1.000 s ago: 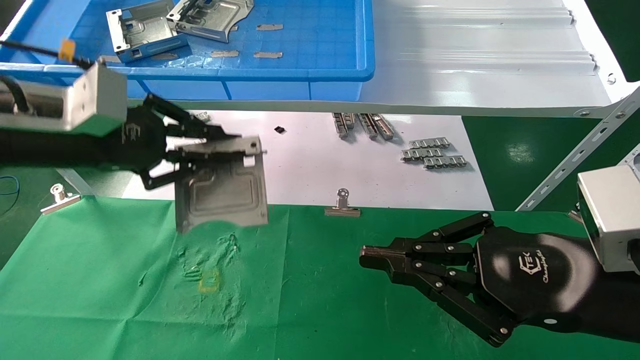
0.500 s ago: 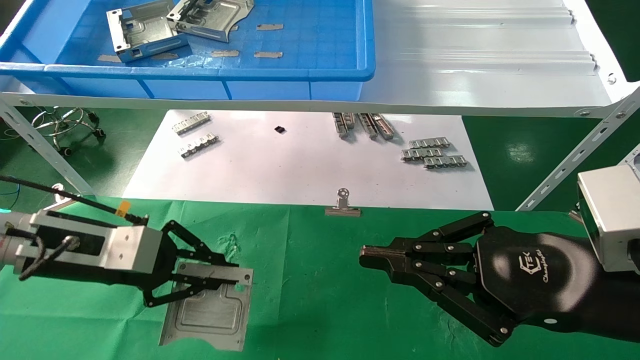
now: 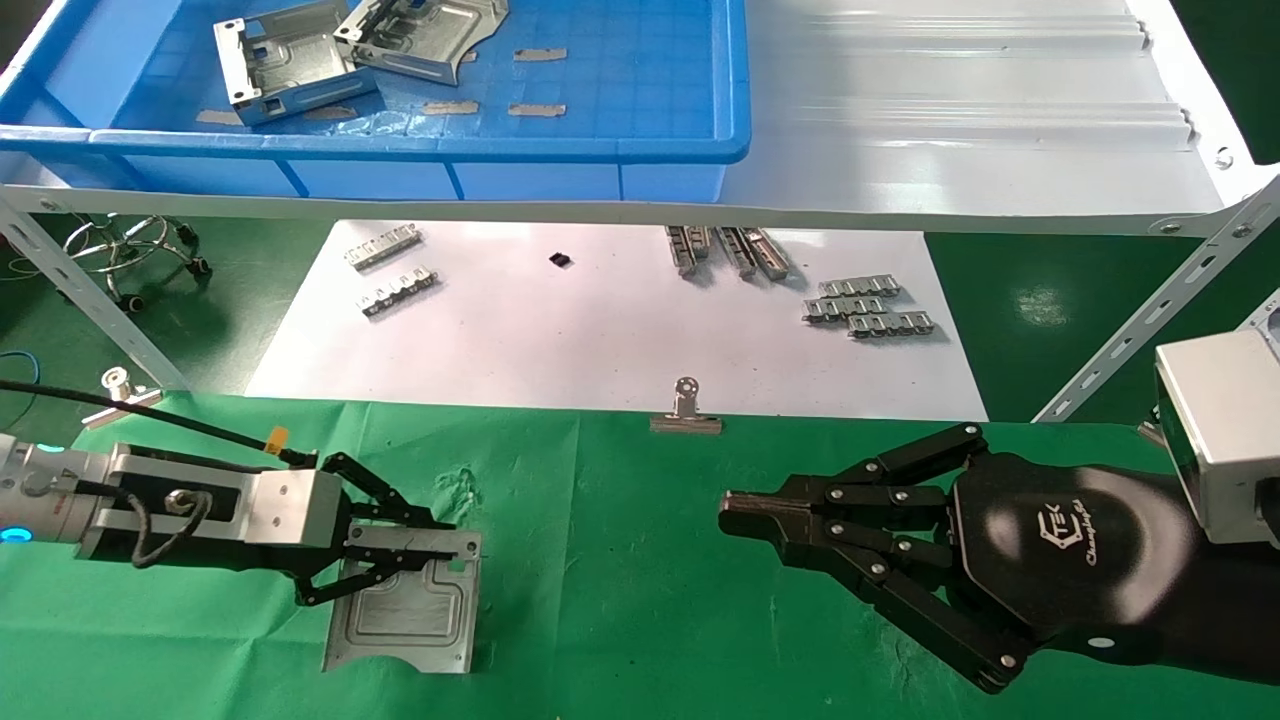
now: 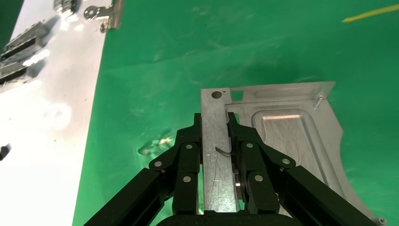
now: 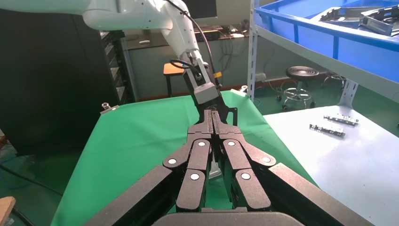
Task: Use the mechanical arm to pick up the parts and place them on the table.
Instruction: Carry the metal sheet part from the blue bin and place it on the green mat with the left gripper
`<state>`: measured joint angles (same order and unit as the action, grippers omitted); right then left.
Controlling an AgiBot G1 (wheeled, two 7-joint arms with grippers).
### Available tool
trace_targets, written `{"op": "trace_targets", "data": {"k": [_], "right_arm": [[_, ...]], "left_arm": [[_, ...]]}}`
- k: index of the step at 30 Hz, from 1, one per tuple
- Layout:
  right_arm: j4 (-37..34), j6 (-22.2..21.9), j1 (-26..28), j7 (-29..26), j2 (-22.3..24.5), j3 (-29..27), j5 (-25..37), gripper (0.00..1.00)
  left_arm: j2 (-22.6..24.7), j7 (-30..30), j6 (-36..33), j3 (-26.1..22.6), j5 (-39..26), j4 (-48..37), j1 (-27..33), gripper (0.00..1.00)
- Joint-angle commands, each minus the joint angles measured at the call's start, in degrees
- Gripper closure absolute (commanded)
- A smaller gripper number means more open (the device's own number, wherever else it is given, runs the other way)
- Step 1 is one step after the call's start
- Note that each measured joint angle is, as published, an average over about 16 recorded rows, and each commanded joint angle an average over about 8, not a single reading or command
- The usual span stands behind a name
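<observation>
My left gripper [image 3: 440, 545] is shut on the bent-up edge of a shiny silver part [image 3: 410, 615], which lies flat on the green-cloth table [image 3: 620, 560] at the front left. In the left wrist view my left gripper [image 4: 215, 120] has a finger on each side of the part's [image 4: 287, 136] flange. Two more parts [image 3: 290, 60] [image 3: 425, 35] lie in the blue bin [image 3: 500, 148] on the shelf at the back left. My right gripper [image 3: 730, 515] is shut and empty, held still over the cloth at the right; it also shows in the right wrist view [image 5: 212, 115].
A white sheet [image 3: 600, 340] behind the cloth carries small chain-like strips [image 3: 865, 308] [image 3: 390, 270]. Binder clips [image 3: 685, 410] [image 3: 120, 395] hold the cloth's far edge. Slanted shelf struts [image 3: 1150, 310] stand at the right and left.
My left arm has come down from shelf height with the part, which now lies flat on the green cloth. The right arm has not moved.
</observation>
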<state>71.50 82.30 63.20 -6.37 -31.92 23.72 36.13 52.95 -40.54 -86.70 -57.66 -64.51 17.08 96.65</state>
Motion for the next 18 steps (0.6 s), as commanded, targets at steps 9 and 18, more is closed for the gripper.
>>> {"op": "trace_targets", "data": {"k": [9, 18], "right_arm": [[0.0, 0.0, 0.0, 0.0, 0.0, 0.0, 0.0, 1.00], [0.0, 0.0, 0.0, 0.0, 0.0, 0.0, 0.0, 1.00]], "left_arm": [[2.6, -5.2, 1.6, -0.2, -0.7, -5.9, 0.2, 0.19], [4.1, -7.9, 1.8, -0.2, -0.8, -9.3, 0.6, 0.00]]}}
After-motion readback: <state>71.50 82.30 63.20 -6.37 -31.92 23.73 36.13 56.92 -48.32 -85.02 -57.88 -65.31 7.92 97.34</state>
